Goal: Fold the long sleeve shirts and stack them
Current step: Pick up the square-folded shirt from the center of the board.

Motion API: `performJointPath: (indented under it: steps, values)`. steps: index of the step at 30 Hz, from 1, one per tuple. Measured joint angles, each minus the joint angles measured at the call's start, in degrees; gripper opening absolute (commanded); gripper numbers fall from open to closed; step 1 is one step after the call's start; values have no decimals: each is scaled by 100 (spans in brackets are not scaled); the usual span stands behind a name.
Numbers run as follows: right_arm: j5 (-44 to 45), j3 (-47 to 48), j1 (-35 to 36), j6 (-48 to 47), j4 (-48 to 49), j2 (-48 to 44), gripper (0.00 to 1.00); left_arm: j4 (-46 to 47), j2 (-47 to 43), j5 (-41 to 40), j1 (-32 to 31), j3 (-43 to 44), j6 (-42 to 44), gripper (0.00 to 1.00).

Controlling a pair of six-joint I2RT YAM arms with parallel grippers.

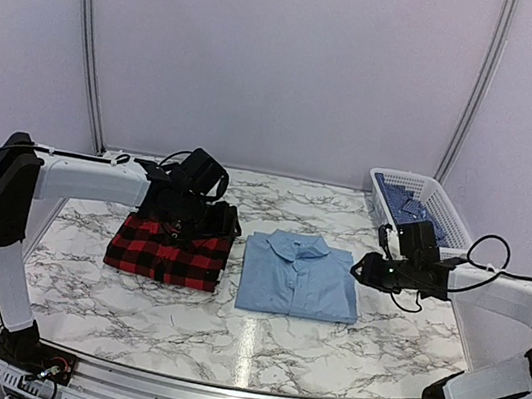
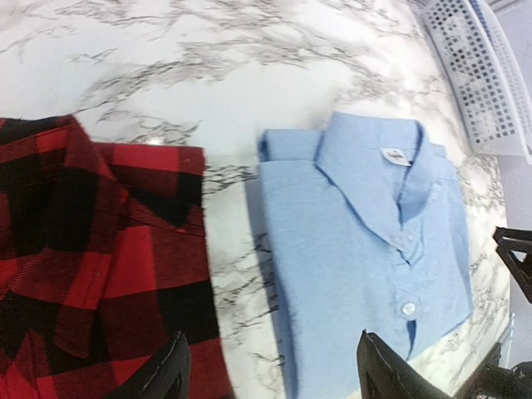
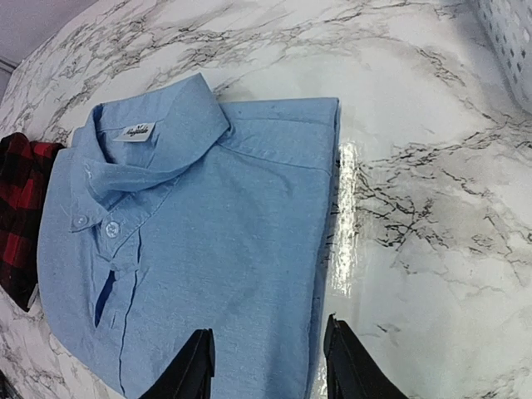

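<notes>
Two folded shirts lie side by side, near but not touching, on the white marble-patterned table (image 1: 255,334). The red-and-black plaid cloth shirt (image 1: 166,253) is to my left, and the plain light blue collared button-up shirt (image 1: 299,278) is in the middle. My left claw (image 2: 273,357) hangs above the plaid shirt's far edge with its fingers spread and nothing between them. My right claw (image 3: 268,349) is also spread and empty, just beside the blue shirt's right edge.

Both shirts look light, soft and limp. I expect a pinch at one corner would let the layers slide and the fold spill open. I would bite through all the layers at a folded side edge, ideally one claw on each side.

The blue shirt's collar points to the far side of the table and its placket runs back toward my bases, so its long axis is near-to-far. My arm hides the plaid shirt's collar, and what shows seems wider across.

A white perforated plastic basket (image 1: 445,206) at far right holds more blue cloth.
</notes>
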Motion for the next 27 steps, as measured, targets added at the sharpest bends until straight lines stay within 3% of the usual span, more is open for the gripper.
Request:
performJointPath:
  steps: [10, 27]
  values:
    - [-509, -74, -339, -9, 334, 190, 43, 20, 734, 356, -474, 542, -59, 64]
    - [-463, -267, -387, -164, 820, 1169, 43, 4, 1679, 393, -514, 968, -144, 54]
